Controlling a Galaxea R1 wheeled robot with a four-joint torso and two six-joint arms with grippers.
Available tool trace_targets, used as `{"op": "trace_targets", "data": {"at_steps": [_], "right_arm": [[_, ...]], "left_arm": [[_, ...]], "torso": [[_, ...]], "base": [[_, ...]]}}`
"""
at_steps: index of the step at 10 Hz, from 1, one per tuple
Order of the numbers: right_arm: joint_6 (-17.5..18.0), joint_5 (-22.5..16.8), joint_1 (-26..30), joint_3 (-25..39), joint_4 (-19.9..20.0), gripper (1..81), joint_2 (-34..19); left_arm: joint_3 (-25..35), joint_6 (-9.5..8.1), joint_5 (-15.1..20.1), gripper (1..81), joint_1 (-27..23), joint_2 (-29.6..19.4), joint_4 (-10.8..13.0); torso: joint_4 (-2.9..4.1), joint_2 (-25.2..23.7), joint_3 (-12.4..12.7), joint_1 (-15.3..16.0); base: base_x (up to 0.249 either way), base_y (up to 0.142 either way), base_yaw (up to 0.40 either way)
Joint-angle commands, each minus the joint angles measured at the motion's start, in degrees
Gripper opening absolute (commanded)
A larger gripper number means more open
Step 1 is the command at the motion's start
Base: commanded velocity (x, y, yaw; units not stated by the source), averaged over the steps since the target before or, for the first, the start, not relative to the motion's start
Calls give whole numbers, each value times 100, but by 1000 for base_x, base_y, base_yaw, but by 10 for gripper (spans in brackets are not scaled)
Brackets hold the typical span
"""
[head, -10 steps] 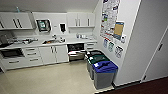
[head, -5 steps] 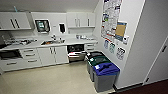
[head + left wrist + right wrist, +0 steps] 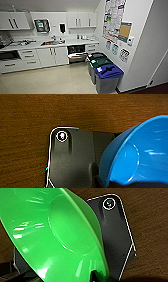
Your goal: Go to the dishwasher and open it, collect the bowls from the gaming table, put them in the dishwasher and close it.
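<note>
The dishwasher (image 3: 76, 54) stands under the white counter, right of the sink, with its steel door hanging partly open over a dark interior. In the left wrist view a blue bowl (image 3: 140, 154) is tilted above brown floor, its lower rim in my left gripper (image 3: 117, 183). In the right wrist view a green bowl (image 3: 52, 235) is likewise tilted, with my right gripper (image 3: 96, 276) shut on its rim. The gaming table is out of view.
Three lidded bins, black (image 3: 96, 57), green (image 3: 102, 63) and blue (image 3: 108, 73), line the right wall just beside the dishwasher. White cabinets (image 3: 46, 57) and a sink (image 3: 51, 43) run along the back wall. Pale floor (image 3: 50, 78) lies open before them.
The whole kitchen picture has shifted slightly and grown a little, so the camera has moved nearer. The dishwasher door stands as before.
</note>
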Motion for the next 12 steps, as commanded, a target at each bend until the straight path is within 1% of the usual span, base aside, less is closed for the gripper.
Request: {"op": "trace_targets", "data": {"at_steps": [1,3,12], "right_arm": [[-37,-462,223,28,-35,10,27],[-28,-453,223,28,-35,10,27],[-28,-453,214,19,-27,10,18]], "left_arm": [[-6,11,155,10,-255,-83,62],[-6,11,155,10,-255,-83,62],[-6,11,155,10,-255,-83,62]], "torso": [[0,0,0,0],[0,0,0,2],[0,0,0,2]], "base": [[146,66,0],[146,62,0],[146,0,0]]}}
